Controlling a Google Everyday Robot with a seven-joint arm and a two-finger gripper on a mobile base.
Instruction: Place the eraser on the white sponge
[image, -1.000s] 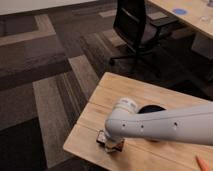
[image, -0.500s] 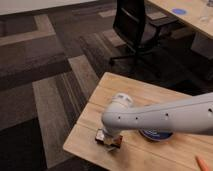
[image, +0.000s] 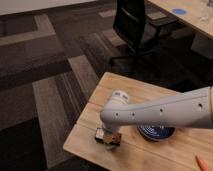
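Wooden bench (image: 150, 92), pale and smooth. White arm (image: 165, 112) reaching across, partly covering round dark blue bowl (image: 156, 133). Tool (image: 108, 138) at near-left edge; finger state: cannot tell. Eraser and sponge presumably beneath tool, not distinguishable. Recommended: lower squarely, release flat, withdraw vertically.

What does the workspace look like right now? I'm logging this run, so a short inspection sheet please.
Surface: wooden table, light top.
Job's things: eraser at the gripper, over the table's near left part; sponge not made out, possibly hidden by the arm.
Clutter: dark blue bowl just right of the gripper.
Gripper: gripper well above the tabletop, at the eraser.
Cables: nothing seen.
Surroundings: striped carpet, black office chair behind the table, another desk at top right.
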